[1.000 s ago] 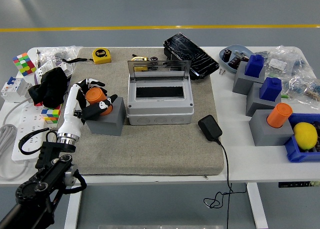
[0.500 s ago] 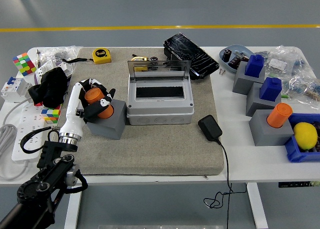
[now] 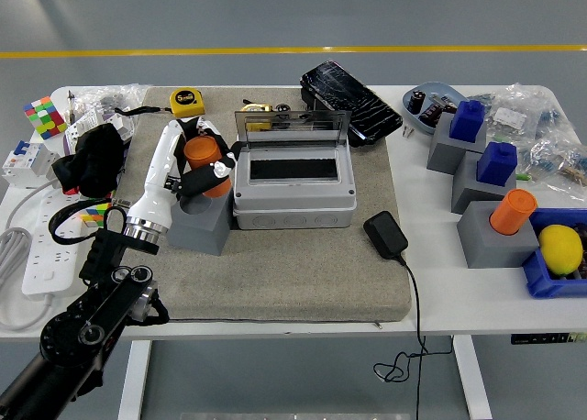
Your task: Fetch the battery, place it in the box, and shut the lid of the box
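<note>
Left hand [image 3: 194, 160] clamped on orange battery [image 3: 204, 153], fingers hiding its lower half, above grey block [image 3: 199, 226] toward table's left edge; box [image 3: 293, 183] lid upright; tape measure labelled "5m"

The left hand [image 3: 194, 166] has its fingers curled around an orange battery [image 3: 204, 153], holding it above a gray block [image 3: 198, 226] just left of the gray box [image 3: 293, 183], whose clear lid [image 3: 292, 127] stands open and upright at its far edge. The box and block sit on a gray mat [image 3: 303, 273] on the white table [image 3: 431, 282], with a black charger [image 3: 386, 235] at the mat's right edge and a yellow tape measure [image 3: 187, 101] at its far left corner. To the right stand 3 more gray blocks, 2 topped with blue pieces [image 3: 468, 120] and 1 with another orange battery [image 3: 512, 211], beside a lemon [image 3: 560, 248] in a blue bin [image 3: 541, 281].
</note>
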Robot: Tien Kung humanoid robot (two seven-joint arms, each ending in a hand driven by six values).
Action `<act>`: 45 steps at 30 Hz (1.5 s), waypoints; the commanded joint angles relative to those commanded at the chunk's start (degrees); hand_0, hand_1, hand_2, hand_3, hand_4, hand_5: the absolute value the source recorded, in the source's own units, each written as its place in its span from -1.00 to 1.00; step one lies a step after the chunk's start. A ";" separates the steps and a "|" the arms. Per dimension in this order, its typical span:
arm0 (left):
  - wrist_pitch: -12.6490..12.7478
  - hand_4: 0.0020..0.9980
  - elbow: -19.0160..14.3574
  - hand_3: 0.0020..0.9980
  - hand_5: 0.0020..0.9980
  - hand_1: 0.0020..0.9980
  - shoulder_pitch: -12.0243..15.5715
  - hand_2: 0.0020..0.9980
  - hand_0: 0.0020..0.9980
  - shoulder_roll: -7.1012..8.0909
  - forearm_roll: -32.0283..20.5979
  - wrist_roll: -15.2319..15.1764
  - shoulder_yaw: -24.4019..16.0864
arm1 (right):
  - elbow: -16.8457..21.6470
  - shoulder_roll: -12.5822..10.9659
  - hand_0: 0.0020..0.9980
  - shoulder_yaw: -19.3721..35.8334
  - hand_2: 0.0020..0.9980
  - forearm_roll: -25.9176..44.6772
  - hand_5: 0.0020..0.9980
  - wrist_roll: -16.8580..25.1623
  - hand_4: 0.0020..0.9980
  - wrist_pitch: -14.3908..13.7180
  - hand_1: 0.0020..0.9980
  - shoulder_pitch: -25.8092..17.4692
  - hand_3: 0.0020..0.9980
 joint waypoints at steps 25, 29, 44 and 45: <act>-1.12 -0.14 8.52 -0.39 -1.00 -0.67 -21.14 -0.57 -0.61 -0.57 30.17 14.10 19.77 | 0.00 -0.23 0.27 -1.58 0.34 0.60 0.03 0.05 0.99 0.04 0.29 0.61 0.14; -1.38 -0.13 11.02 -0.37 -1.00 -0.66 -22.53 -0.56 -0.60 -0.57 32.19 14.69 20.98 | 0.00 -0.22 0.27 -1.94 0.34 0.68 0.03 0.11 0.99 0.08 0.29 0.69 0.14; 0.64 1.00 13.67 0.45 -1.00 0.30 -22.53 0.24 -0.21 -0.57 35.34 13.86 20.16 | 0.00 -0.24 0.27 -2.30 0.34 0.65 0.03 0.07 0.99 0.13 0.29 0.81 0.14; 0.73 1.00 13.67 0.45 -1.00 0.30 -22.46 0.24 -0.21 -0.57 35.29 13.76 20.17 | 0.00 -0.25 0.27 -2.33 0.34 0.66 0.03 0.09 0.99 0.13 0.29 0.82 0.14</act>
